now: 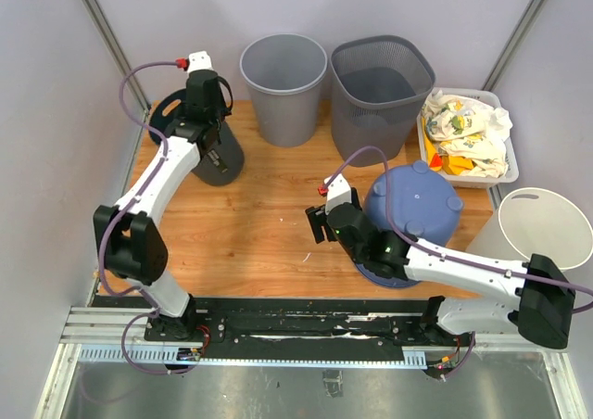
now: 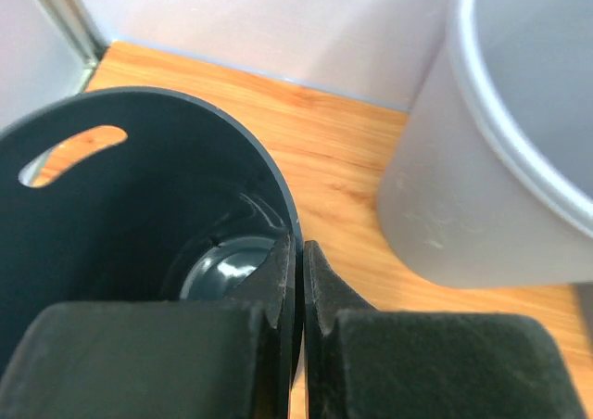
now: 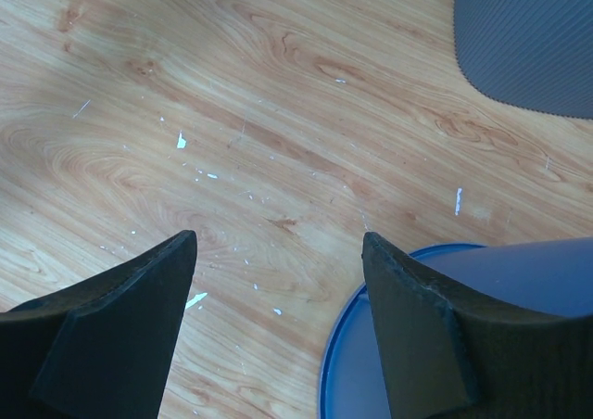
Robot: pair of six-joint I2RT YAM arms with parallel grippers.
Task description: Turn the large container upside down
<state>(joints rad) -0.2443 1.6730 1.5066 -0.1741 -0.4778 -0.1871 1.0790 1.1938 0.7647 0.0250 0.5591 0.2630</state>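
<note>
A dark round container [image 1: 225,157] stands at the back left of the table, its mouth [image 1: 167,113] leaning toward the back left. My left gripper [image 1: 215,146] is shut on its rim; in the left wrist view the fingers [image 2: 301,252] pinch the thin wall, and the dark inside [image 2: 111,206] and a handle slot show. A blue container [image 1: 414,210] rests upside down at the right, base up. My right gripper [image 1: 320,224] is open and empty just left of it, well above the wood [image 3: 278,243], with the blue rim [image 3: 343,345] by its right finger.
A grey round bin [image 1: 283,85] and a grey mesh bin [image 1: 380,90] stand at the back; the grey bin [image 2: 482,178] is close right of my left gripper. A white tray [image 1: 505,171] of printed bags sits at the back right. A white bucket [image 1: 542,224] stands beyond the right edge.
</note>
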